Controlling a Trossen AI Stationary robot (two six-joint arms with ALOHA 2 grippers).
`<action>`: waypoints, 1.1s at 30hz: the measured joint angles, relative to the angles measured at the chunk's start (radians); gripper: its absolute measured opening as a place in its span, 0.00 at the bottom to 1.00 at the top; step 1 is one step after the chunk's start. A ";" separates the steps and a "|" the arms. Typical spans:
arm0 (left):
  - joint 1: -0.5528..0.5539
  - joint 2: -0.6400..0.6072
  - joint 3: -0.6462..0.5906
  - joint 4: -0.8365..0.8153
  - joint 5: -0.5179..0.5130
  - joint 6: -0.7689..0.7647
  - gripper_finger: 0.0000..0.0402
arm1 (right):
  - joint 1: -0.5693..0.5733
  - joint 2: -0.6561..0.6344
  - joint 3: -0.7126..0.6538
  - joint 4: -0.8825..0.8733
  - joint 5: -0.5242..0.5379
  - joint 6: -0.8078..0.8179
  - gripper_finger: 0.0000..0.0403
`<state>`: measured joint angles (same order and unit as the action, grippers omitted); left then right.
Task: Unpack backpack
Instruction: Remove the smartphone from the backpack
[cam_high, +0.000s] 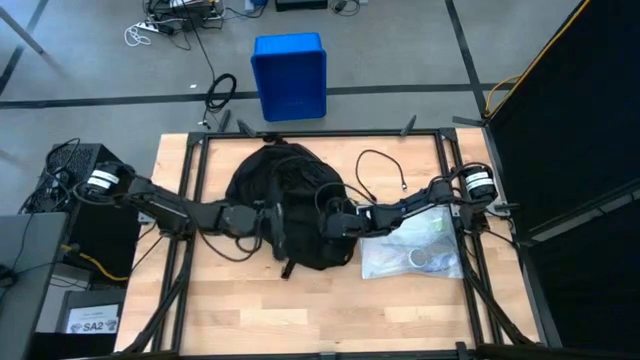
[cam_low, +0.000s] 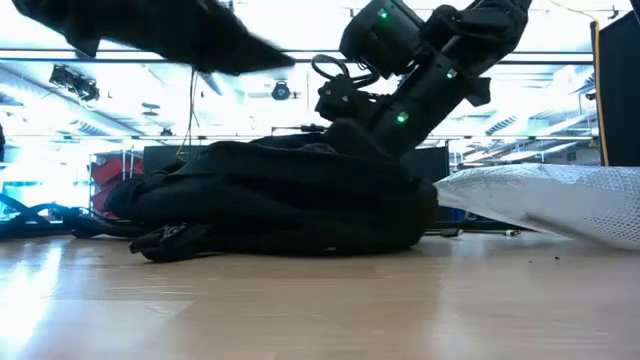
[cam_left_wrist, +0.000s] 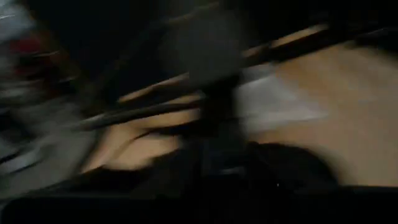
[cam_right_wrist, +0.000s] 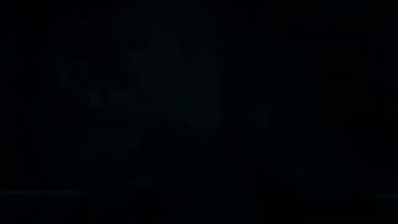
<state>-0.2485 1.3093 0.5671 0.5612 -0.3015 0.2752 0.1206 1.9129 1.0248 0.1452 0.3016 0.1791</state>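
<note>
Fingers unreadable on both grippers; right gripper (cam_high: 328, 226) seemingly inside backpack (cam_high: 285, 185), searching; next needs a grasp.

The backpack (cam_high: 285, 205) lies mid-counter (cam_high: 300, 320). A plastic bag (cam_high: 415, 250) lies just right of it. A bin (cam_high: 290, 75) stands on the floor behind.

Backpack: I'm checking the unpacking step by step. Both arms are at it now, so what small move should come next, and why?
Probably draw the right gripper slowly back out of the backpack. Its end is buried in the black fabric and its wrist view is dark, while the left gripper sits at the bag's other side. A clear plastic bag already lies beside the backpack.
</note>
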 joint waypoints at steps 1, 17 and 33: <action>-0.013 0.013 0.000 0.000 0.018 -0.027 0.24 | -0.004 0.000 0.000 0.023 0.000 -0.003 0.29; -0.053 0.369 0.001 -0.013 0.067 -0.383 0.24 | 0.043 -0.062 0.000 -0.103 -0.040 -0.158 0.29; -0.074 0.469 -0.003 0.107 0.095 -0.345 0.24 | 0.172 -0.086 0.002 -0.333 -0.061 -0.127 0.30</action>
<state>-0.3225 1.7785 0.5640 0.6686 -0.2062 -0.0693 0.2930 1.8272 1.0271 -0.1880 0.2402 0.0522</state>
